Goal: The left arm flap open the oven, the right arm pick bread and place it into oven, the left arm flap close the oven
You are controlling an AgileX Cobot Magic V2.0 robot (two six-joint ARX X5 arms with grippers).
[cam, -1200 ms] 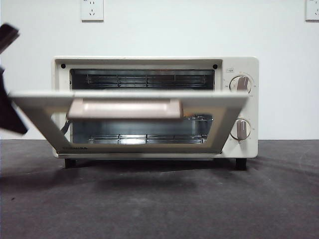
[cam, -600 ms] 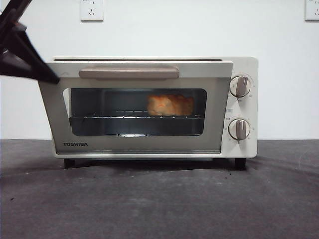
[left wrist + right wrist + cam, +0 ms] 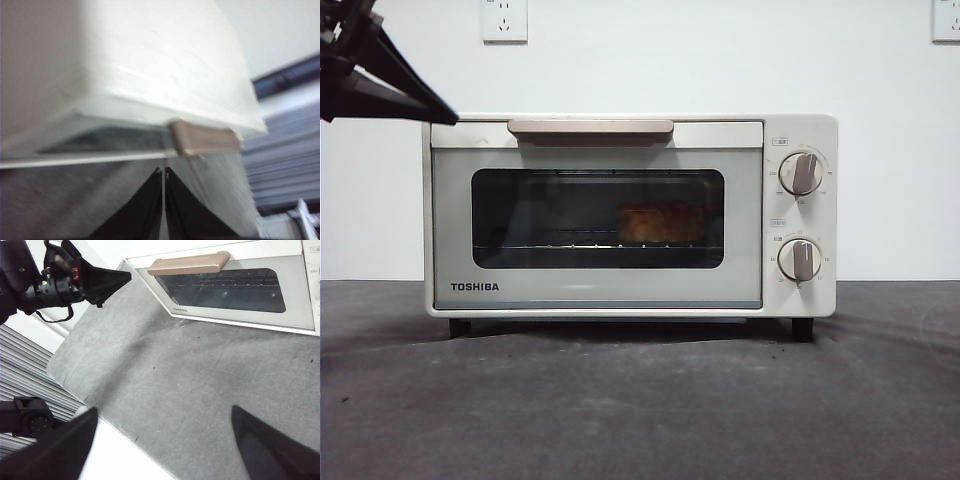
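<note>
Door: the dark glass window door (image 3: pixel 597 225) of the cream-white boxy TOSHIBA toaster oven (image 3: pixel 800 215) now stands upright and flush with the body. One second ago it hung half open, and half a second ago it was still tilted. You may count it as closed.
Handle: the beige bar handle (image 3: pixel 590 128) sits along the top of the door, in the upper middle of the front view.
Bread: the small golden-brown piece of bread (image 3: pixel 660 222) lies on the rack inside, right of the window's centre, dim behind the glass.
Left gripper: the black wedge-shaped left gripper (image 3: pixel 415 100), upper left of the front view, has risen with the door; its tip is at the oven's top left corner. The jaws are pressed together on nothing. The blurred wrist view leaves contact uncertain.
Right gripper: the right gripper (image 3: pixel 165 440) waits high over the dark grey table mat (image 3: pixel 190 375), jaws spread wide and empty.
Task standing: in your inspector's judgement all three steps are done; only withdrawal remains.
</note>
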